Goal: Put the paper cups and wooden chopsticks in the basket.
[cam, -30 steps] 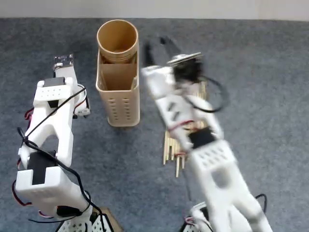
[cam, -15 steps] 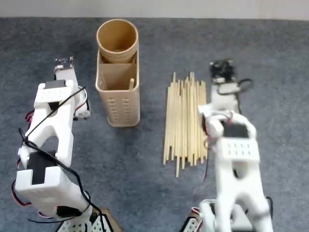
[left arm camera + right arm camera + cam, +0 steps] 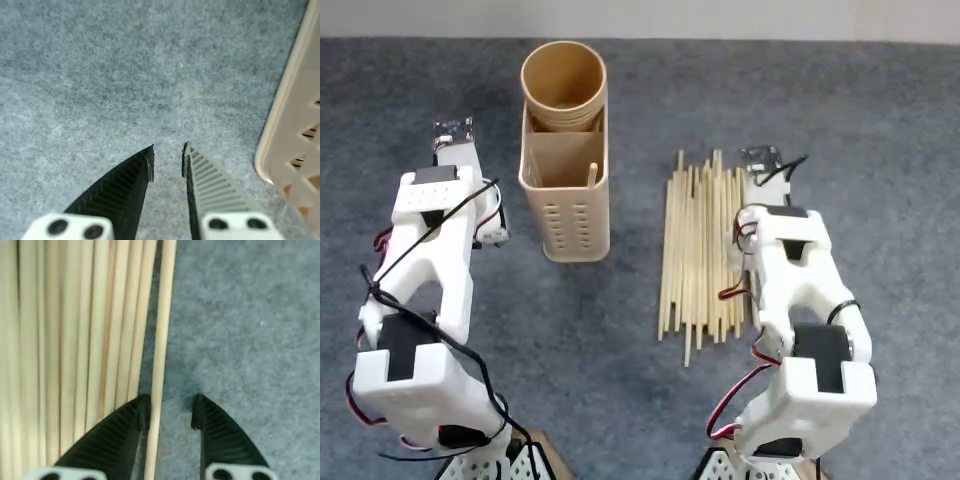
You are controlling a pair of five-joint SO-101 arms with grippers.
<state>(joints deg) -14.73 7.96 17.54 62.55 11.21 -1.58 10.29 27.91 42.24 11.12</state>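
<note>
A tan perforated basket (image 3: 566,215) stands upright at the centre back, and its wall (image 3: 295,125) also shows in the left wrist view. A stack of paper cups (image 3: 563,85) sits in its far compartment. One chopstick (image 3: 592,175) leans in the near compartment. Several wooden chopsticks (image 3: 702,250) lie in a loose pile on the carpet to the right of the basket. My right gripper (image 3: 170,412) hovers low at the pile's right edge, open, with the outermost chopstick (image 3: 161,340) just inside one finger. My left gripper (image 3: 168,160) is left of the basket, narrowly open and holding nothing.
Grey carpet covers the table. The left arm (image 3: 425,260) is folded at the left and the right arm (image 3: 800,290) at the right of the pile. Bare carpet lies between the basket and the pile, and on the far right.
The right arm has swung away from above the basket, back to the right, and folded down beside the chopstick pile. The left arm has stayed put.
</note>
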